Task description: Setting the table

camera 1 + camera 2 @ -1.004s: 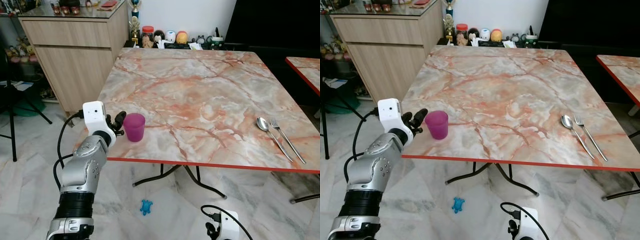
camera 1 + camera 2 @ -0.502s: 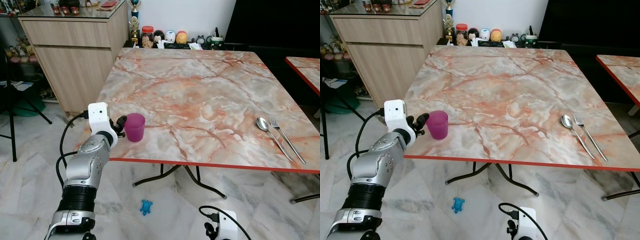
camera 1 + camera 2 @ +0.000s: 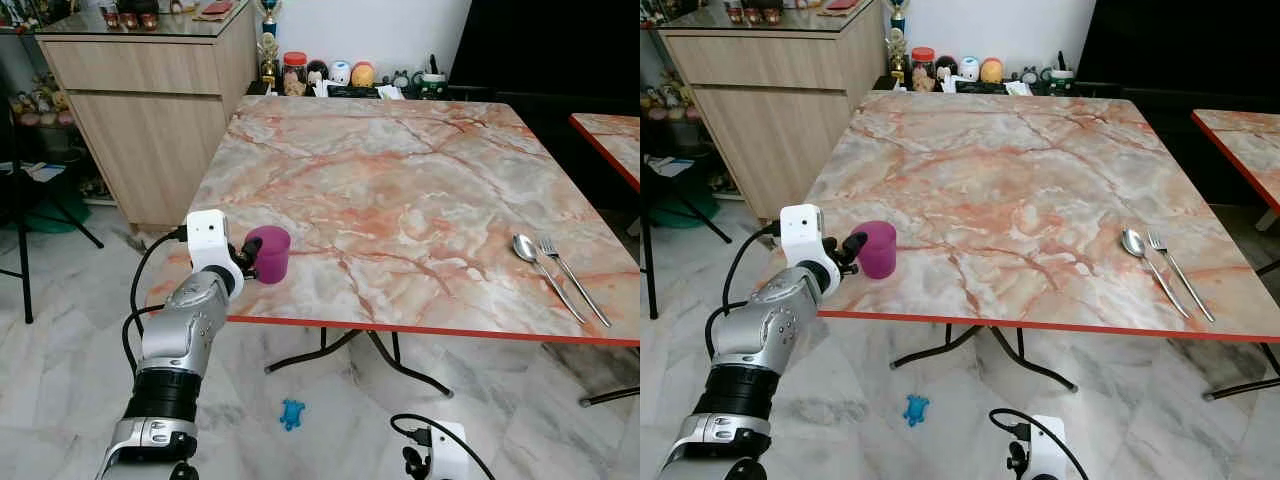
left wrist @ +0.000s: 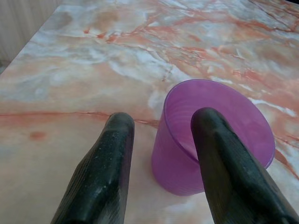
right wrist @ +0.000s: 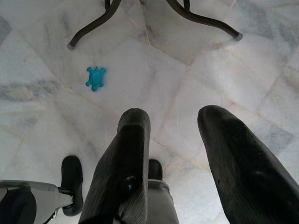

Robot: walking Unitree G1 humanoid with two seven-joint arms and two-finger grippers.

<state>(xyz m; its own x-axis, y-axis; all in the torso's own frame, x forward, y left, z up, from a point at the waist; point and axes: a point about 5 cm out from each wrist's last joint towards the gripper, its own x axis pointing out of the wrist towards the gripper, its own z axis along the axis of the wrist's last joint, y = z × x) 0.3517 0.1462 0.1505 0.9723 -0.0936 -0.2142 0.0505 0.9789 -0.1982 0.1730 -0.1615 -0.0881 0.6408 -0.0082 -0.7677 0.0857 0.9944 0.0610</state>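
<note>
A purple plastic cup [image 3: 269, 253] stands upright near the front left corner of the marble table [image 3: 400, 180]. My left gripper [image 3: 246, 257] is open at the cup's left side. In the left wrist view one finger [image 4: 224, 168] reaches over the rim of the purple cup [image 4: 212, 135] and the other finger [image 4: 105, 163] lies outside its wall. A spoon [image 3: 540, 263] and a fork [image 3: 572, 277] lie side by side near the table's front right corner. My right gripper [image 5: 175, 158] hangs open low over the floor.
A wooden cabinet [image 3: 150, 110] stands left of the table. Jars and small figures [image 3: 330, 75] line the far edge. A second table's corner [image 3: 610, 140] shows at right. A blue toy [image 3: 292, 413] lies on the tiled floor under the table, near its black legs [image 3: 370, 350].
My left gripper has moved right and down to the cup, and one finger now reaches over its rim. The cup, spoon and fork have not moved.
</note>
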